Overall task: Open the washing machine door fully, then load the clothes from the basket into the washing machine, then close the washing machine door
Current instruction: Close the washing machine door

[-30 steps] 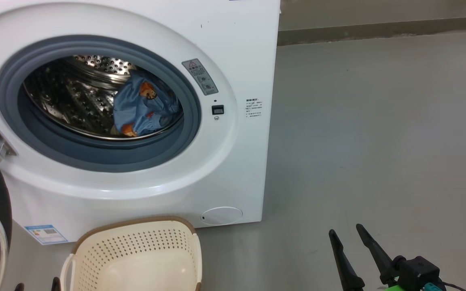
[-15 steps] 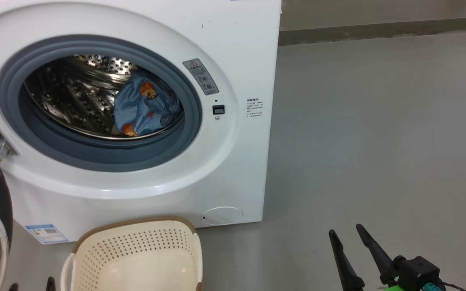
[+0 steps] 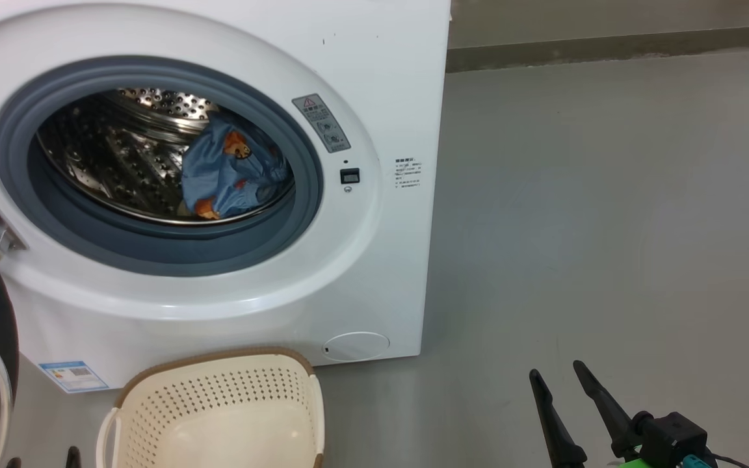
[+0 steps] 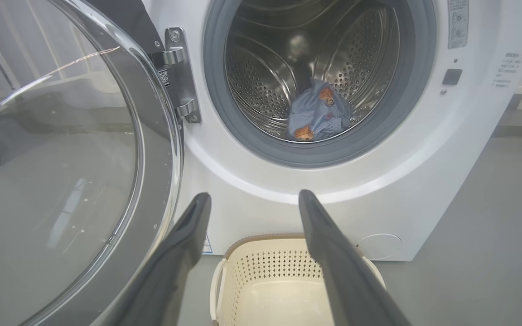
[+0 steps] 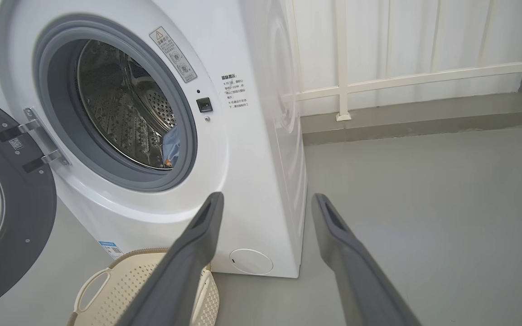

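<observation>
I am holding my left gripper [image 4: 255, 194] fully spread and empty, aimed at the washing machine [image 4: 424, 158]. The clothes [image 4: 317, 115] are lying inside the drum [image 4: 261, 81], above and beyond its fingertips. The basket [image 4: 270, 267] is sitting just below them, and the washing machine door [image 4: 152, 117] is standing open at the left. My right gripper [image 5: 268, 195] is hanging equally spread and empty, to the machine's right.

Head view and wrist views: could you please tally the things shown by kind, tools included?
Washing machine: 1
Washing machine door: 1
Basket: 1
Clothes bundle: 1
Tools: 2, left tool and right tool
Total: 6
</observation>
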Robot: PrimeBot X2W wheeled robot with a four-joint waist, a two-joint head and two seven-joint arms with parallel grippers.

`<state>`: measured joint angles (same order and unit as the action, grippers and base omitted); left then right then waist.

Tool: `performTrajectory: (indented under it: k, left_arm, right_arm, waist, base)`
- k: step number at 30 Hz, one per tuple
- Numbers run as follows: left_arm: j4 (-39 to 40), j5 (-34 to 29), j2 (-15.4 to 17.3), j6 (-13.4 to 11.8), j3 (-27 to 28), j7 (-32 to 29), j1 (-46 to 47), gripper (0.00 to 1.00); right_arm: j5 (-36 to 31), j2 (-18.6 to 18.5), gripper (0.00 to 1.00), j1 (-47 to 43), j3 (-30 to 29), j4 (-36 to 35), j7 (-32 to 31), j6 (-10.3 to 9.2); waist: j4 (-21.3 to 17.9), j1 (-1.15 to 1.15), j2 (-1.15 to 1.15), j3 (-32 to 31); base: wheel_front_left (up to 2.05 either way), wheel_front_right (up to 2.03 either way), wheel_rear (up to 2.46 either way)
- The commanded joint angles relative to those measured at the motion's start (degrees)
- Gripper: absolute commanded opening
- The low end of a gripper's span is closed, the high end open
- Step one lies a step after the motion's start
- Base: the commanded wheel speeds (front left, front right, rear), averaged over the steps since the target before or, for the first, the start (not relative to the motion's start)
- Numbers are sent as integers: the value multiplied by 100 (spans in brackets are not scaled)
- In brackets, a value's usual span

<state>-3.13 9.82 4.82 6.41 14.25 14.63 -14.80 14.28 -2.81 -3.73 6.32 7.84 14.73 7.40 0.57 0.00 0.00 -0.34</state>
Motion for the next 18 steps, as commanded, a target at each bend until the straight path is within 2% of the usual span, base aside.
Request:
performTrajectory:
  k: [1, 9, 18]
  left_arm:
    - [79, -67, 69, 13, 231, 37, 301, 100]
    - [117, -135, -2, -6, 228, 37, 308, 100]
    - [49, -105, 13, 30, 276, 37, 404, 100]
  right_arm:
    - [24, -7, 100, 54, 118, -123, 27, 9]
    - [24, -7, 100, 66, 87, -127, 27, 9]
    - [50, -7, 100, 75, 90, -124, 27, 9]
  waist:
    - [-11, 0, 0, -9]
    - [-8, 0, 0, -4]
    - [-3, 0, 0, 10]
  base:
    - [-26, 26, 0]
    - [-87, 87, 0]
    - [-191, 191, 0]
